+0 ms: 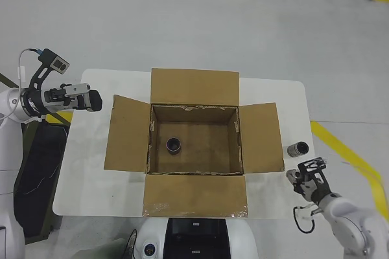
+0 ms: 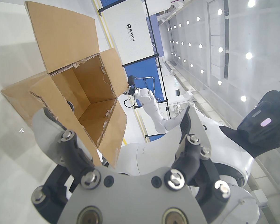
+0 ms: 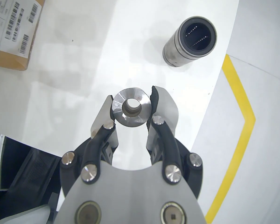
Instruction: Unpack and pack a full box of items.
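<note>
Right gripper point(image 3: 132, 99) is clamped on a steel bushing point(image 3: 132, 120), pads on its outer wall, bore axis along the camera line. It sits over the table point(image 1: 272, 194) right of the cardboard box point(image 1: 193, 139), near the linear bearing point(image 3: 189, 41) standing on its end close to the table's right edge. Left gripper point(image 2: 119, 127) is spread wide and empty, off the box's left flap. One more cylindrical part point(image 1: 176, 145) is on the box floor, left of centre. My read: unpack phase, set-down of the bushing in hand; can't rule out the reverse. To do it well: go straight down and land the bushing flat on its end face so it can't roll. Keep it apart from the bearing, which could tip if nudged and the edge is close. Stay inboard of that edge. Open only once the face is seated, then lift vertically so the pads don't drag it over. Leave a gap that lets the fingers straddle either part later. Height above the table isn't clear from these views, so descend slowly.
</note>
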You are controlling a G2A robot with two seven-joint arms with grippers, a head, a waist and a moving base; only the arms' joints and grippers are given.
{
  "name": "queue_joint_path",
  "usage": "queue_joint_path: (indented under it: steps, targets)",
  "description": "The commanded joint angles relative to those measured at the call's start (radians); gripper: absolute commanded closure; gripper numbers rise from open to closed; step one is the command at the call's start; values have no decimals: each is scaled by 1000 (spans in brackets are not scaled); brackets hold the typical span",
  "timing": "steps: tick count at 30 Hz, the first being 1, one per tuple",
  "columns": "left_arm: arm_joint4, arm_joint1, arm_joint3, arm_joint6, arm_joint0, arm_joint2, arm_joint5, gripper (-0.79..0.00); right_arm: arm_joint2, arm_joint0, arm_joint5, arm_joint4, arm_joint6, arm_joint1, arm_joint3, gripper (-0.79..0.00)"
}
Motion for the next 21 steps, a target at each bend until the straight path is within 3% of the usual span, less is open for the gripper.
queue_joint_path:
  steps: [1, 21]
  targets:
    - [0, 0, 0, 0, 0, 0, 0, -785, -6, 13, 18, 7, -13, -1, 24, 0]
    - [0, 0, 0, 0, 0, 0, 0, -785, -61, 125, 87, -8, -60, -4, 156, 0]
